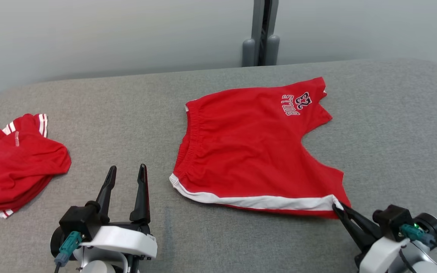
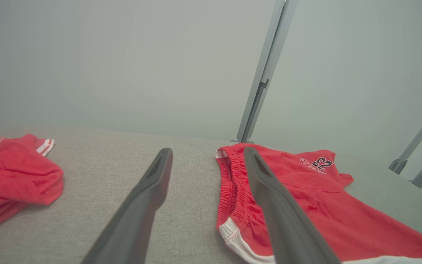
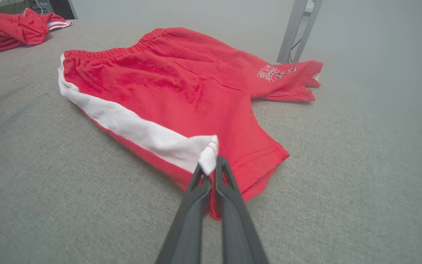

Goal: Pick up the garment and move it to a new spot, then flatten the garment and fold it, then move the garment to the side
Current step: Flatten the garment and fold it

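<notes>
Left gripper (image 1: 127, 167) wide — right gripper (image 1: 336, 206) tight.

Second red garment (image 1: 13, 167) cut by left edge, corner of shorts (image 3: 181, 84) — hidden between right fingers (image 3: 233, 205)

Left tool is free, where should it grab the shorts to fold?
Near waistband corner, where the white stripe ends, approached from the left. The shorts don't lie flat, but that edge is exposed, and the right tool pinches the stripe's other end.
</notes>
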`<state>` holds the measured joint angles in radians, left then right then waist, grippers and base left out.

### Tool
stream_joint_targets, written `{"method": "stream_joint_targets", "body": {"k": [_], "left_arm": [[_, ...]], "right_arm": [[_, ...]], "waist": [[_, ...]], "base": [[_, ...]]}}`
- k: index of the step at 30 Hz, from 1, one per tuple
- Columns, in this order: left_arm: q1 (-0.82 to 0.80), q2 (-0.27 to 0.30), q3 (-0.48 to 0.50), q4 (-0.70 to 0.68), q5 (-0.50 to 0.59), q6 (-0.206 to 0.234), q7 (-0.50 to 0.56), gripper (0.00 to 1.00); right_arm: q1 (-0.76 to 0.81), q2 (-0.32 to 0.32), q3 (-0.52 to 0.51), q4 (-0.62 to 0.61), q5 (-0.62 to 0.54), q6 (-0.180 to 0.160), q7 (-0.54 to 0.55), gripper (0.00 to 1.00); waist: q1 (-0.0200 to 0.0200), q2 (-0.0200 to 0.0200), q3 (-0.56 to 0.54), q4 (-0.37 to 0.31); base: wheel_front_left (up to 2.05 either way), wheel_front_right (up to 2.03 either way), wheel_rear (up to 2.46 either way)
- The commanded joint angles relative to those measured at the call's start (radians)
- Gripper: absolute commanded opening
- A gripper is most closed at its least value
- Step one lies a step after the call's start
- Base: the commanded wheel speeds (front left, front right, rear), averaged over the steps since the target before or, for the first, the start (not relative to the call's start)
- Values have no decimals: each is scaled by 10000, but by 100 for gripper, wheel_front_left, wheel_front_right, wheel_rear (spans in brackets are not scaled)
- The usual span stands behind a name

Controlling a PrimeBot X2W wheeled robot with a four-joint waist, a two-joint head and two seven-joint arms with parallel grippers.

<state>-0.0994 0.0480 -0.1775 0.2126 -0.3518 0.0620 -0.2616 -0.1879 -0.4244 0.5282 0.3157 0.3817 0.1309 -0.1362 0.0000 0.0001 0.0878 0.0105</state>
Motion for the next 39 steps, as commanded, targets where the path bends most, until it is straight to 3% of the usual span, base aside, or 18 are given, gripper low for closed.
{"method": "stream_joint_targets", "body": {"k": [1,7,8,15,18,23,30,34,39], "left_arm": [[102,46,24,45,57,-36,-36,100],[153,42,-17,93,82,-64,-36,100],[182,44,-23,122,97,-61,-36,100],[279,44,-18,207,130,-66,-36,100],[286,44,17,217,142,-67,-36,100],[312,47,26,189,69,-27,-36,100],[212,43,-78,230,26,-36,-36,100],[66,44,-121,282,-2,-32,-36,100],[-46,43,-227,506,-9,-87,-36,100]], "right_arm": [[178,-328,242,-183,79,-3,113,0],[421,-1022,850,-318,453,-3,320,0],[510,-1137,923,-232,645,-3,357,100],[601,-1029,634,-275,1293,-3,179,100],[662,-795,-88,-279,1450,-3,-46,100],[713,96,-1808,-265,900,-2,-728,100],[840,1858,-3855,-632,-10,-3,-1243,100],[955,2670,-4460,-804,-417,-3,-1305,100],[942,3084,-4575,-864,-709,-2,-1319,100]], "waist": [[0,-1,-105,-105],[0,-1,-208,-144],[0,-1,-247,-135],[0,-1,-348,-116],[0,-1,-388,-130],[0,-1,-365,-192],[0,-1,-239,-334],[0,-1,-72,-404],[0,-1,122,-501]], "base": [[0,0,0],[0,0,0],[0,0,0],[0,0,0],[0,0,0],[0,0,0],[0,0,0],[0,0,0],[0,0,0]]}}
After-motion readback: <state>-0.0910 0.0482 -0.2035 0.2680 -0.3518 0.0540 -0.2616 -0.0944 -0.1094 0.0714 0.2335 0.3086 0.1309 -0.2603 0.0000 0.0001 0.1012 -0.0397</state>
